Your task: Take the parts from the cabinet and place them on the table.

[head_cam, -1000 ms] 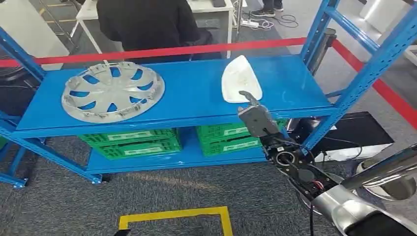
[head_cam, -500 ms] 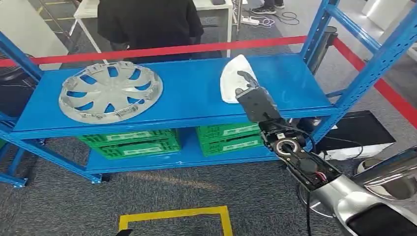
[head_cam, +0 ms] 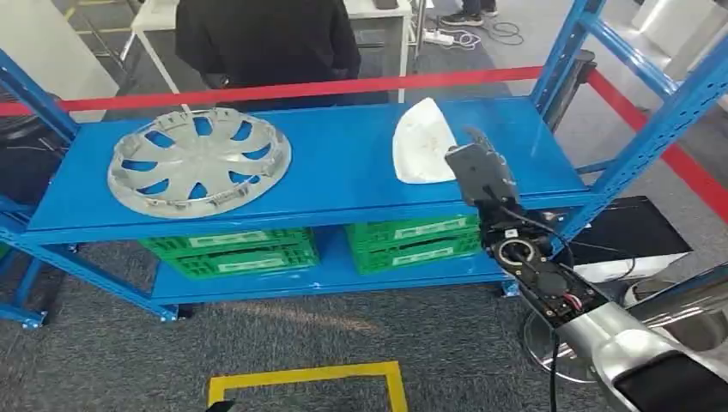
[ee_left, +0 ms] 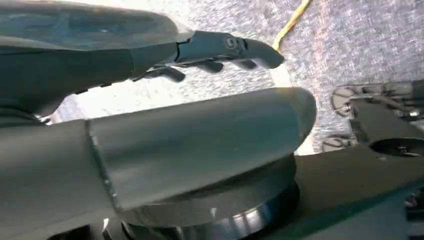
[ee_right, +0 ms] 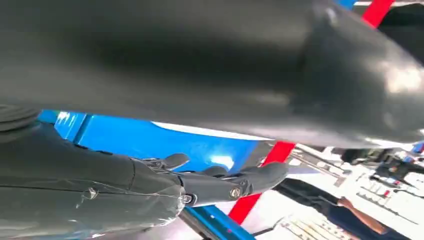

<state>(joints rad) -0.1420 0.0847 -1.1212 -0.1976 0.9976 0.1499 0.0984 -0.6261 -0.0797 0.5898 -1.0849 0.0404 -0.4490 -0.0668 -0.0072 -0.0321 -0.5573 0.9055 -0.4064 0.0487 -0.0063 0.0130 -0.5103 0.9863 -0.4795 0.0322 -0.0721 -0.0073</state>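
Note:
On the blue cabinet shelf [head_cam: 343, 172] a silver hubcap [head_cam: 199, 161] lies flat at the left and a white curved shell part [head_cam: 421, 142] lies at the right. My right hand [head_cam: 479, 170] hovers at the shell's right edge with fingers spread and nothing in it; I cannot tell whether it touches the shell. In the right wrist view my right hand [ee_right: 125, 185] stretches its fingers [ee_right: 225, 182] out over the blue shelf [ee_right: 150, 142]. My left hand [ee_left: 175, 140] hangs over grey carpet, its fingers [ee_left: 225, 46] straight and empty.
Green crates [head_cam: 232, 251] [head_cam: 412, 240] fill the lower shelf. A blue upright [head_cam: 657, 116] stands right of my right arm. Red barrier tape [head_cam: 343, 86] runs behind the cabinet, with a person in black [head_cam: 266, 39] beyond it. A yellow floor mark [head_cam: 300, 376] lies in front.
My right hand has risen from the shelf's front edge to shelf height and shifted right, from in front of the white shell to its right side. The shell and hubcap stay put.

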